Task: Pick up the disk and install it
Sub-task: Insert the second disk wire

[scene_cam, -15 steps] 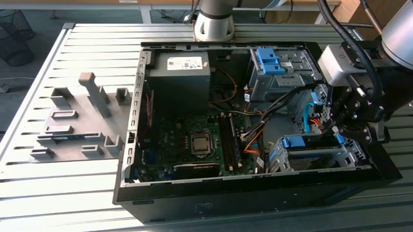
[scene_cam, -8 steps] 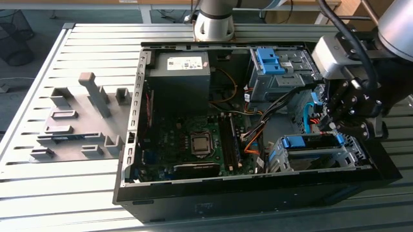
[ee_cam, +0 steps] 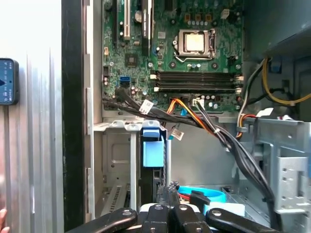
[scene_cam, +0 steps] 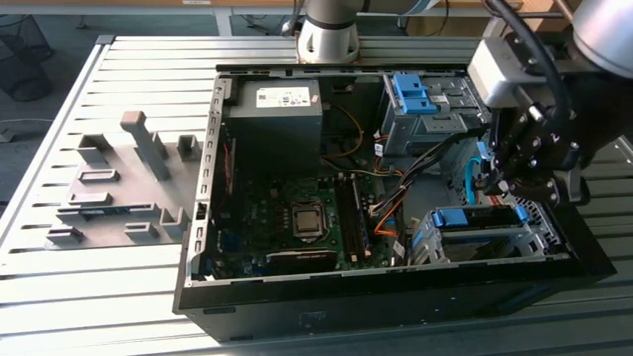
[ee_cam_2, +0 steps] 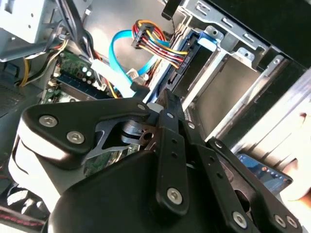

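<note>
The disk [scene_cam: 473,217] sits in the drive cage [scene_cam: 445,248] at the corner of the open computer case on the exterior view's right, its bright blue rail facing up. In the first wrist view the disk [ee_cam: 151,145] is seen edge-on in the cage slot, with a blue tab at its end. My gripper [scene_cam: 494,187] hangs just above and behind that cage. The fingers [ee_cam: 163,194] look shut, with the thin light-blue cable between them. In the second wrist view the gripper [ee_cam_2: 164,99] points at the disk [ee_cam_2: 192,63] from very close; whether they touch is unclear.
A grey power-supply box [scene_cam: 275,104] and an upper cage with a blue latch [scene_cam: 411,93] stand at the back of the case. Cable bundles [ee_cam: 214,131] and a light-blue ribbon cable [ee_cam_2: 119,63] cross beside the cage. A grey fixture plate [scene_cam: 118,185] lies on the slatted table. A hand [ee_cam_2: 299,179] shows outside the case wall.
</note>
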